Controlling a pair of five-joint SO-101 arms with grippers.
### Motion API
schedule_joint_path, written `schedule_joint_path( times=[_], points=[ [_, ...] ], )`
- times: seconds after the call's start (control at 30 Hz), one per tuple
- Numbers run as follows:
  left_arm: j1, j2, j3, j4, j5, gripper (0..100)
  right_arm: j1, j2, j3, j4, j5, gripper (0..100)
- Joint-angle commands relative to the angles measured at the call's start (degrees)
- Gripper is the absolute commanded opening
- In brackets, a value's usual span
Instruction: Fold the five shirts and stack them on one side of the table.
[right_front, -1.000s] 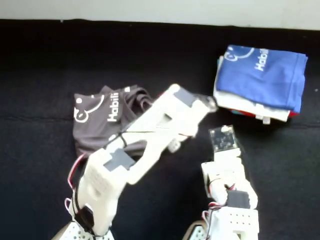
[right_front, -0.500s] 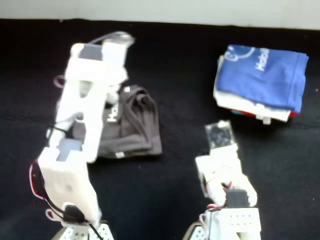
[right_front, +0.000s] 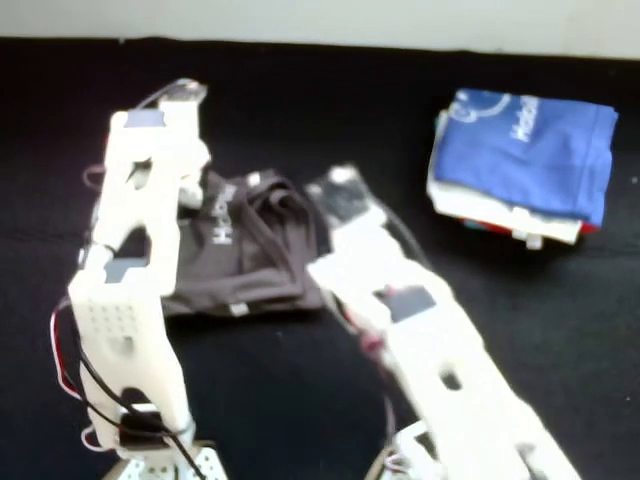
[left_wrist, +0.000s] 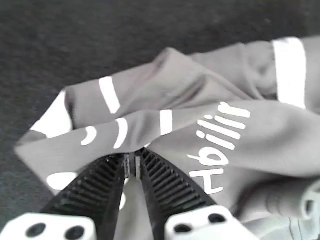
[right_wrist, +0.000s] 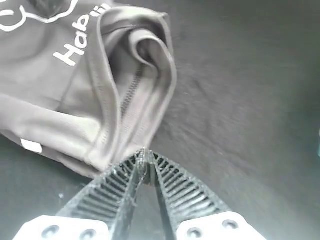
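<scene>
Right hand (right_wrist: 145, 159) now beside rumpled shirt (right_wrist: 75, 100)

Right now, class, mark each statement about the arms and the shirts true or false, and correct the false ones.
1. A blue shirt tops the stack. True.
2. The grey shirt lies on that stack. False: it lies apart from it on the table.
3. The left claw is wide open. False: it is shut, with its tips at the grey shirt.
4. The right claw is shut at a corner of the grey shirt. True.
</scene>
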Motion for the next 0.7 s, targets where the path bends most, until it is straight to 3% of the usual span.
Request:
schedule_joint_path(
  times=[0.0,0.33,0.67],
  points=[
    [-1.71,-0.57,-1.98,-0.79,0.26,1,-3.74,16.31,-12.53,-1.1,-0.62,0.7],
    [-1.98,-0.13,-1.54,-1.85,0.09,1,-6.55,44.62,-27.82,-1.1,-0.7,0.7],
    [-8.57,6.29,-4.97,-3.25,0.09,1,5.49,48.48,-27.91,2.24,-0.35,0.7]
  ],
)
